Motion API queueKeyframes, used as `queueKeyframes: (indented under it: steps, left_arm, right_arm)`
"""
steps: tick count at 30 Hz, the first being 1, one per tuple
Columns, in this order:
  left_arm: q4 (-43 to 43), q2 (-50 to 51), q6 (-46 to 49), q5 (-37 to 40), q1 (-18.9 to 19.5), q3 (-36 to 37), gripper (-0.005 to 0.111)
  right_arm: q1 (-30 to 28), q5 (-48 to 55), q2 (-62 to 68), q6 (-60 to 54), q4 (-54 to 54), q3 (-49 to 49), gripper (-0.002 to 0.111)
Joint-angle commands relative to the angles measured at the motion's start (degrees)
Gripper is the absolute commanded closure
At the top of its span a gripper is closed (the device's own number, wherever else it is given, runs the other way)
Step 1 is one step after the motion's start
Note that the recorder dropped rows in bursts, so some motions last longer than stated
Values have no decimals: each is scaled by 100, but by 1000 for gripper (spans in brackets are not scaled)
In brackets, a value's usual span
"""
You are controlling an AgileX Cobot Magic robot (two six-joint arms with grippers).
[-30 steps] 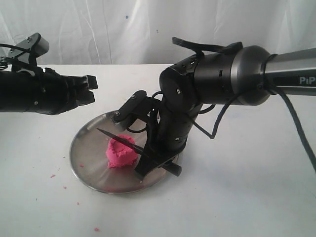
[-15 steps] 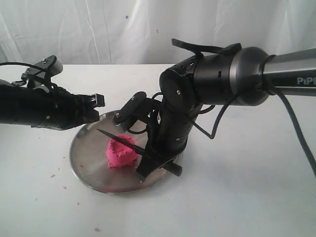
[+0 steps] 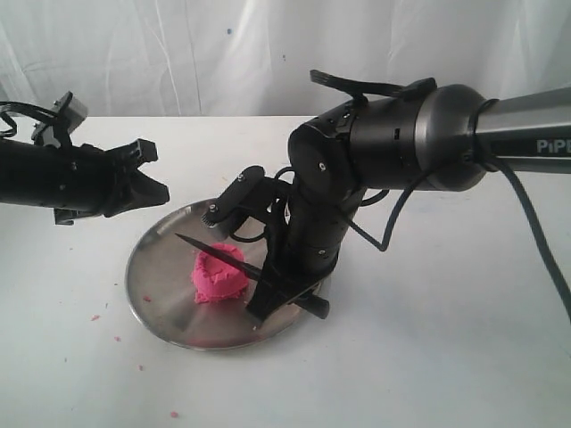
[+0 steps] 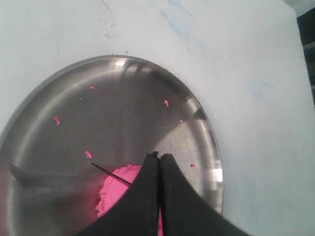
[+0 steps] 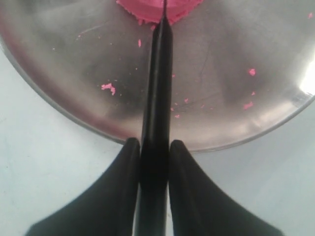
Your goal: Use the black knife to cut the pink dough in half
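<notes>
The pink dough (image 3: pixel 217 278) is one dented lump on the steel plate (image 3: pixel 147 299). My right gripper (image 3: pixel 278 290) is shut on the black knife (image 3: pixel 212 253) by its handle. The blade lies across the top of the dough, with its tip past the lump on the left. In the right wrist view the knife (image 5: pixel 159 73) runs from the gripper (image 5: pixel 153 143) to the dough (image 5: pixel 157 7). My left gripper (image 3: pixel 152 171) hovers off the plate's far-left rim, shut and empty. The left wrist view shows its closed fingertips (image 4: pixel 158 156) above the dough (image 4: pixel 115 189) and the knife tip (image 4: pixel 104 170).
Tiny pink crumbs dot the plate (image 5: pixel 108 87) and the white table (image 3: pixel 95 317) to the front left. The right arm's bulky body (image 3: pixel 393 143) stands over the plate's right side. A white curtain (image 3: pixel 178 53) closes off the back.
The left arm pushed toward the plate, then drew back to the left with its wrist turned. The right arm, knife and dough have not moved.
</notes>
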Motion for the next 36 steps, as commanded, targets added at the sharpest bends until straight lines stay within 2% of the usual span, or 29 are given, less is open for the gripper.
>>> queueKeyframes:
  steps: [1,5,12,19,26,36]
  left_arm:
    - [-822,376,503,813,94,-33,107]
    - [-1164,547,806,977,94,-33,107]
    - [-1061,558,729,655,94,74,107]
    - [-1164,818,772,871,94,112,107]
    - [-1520,858,1088,839,-43,112,107]
    - [-1546,1217,1167,668,-155,112,107]
  right_arm:
    - [-23,51,-11,-123,0,15,108]
    - [-23,83,-11,-123,0,15,108]
    - [-23,81,-11,-112,0,15,108]
    - [-23,70,-11,-112,0,15,108]
    - [-23,48,-11,-112,0,15,108]
    - [-23,48,-11,-112,0,15,108]
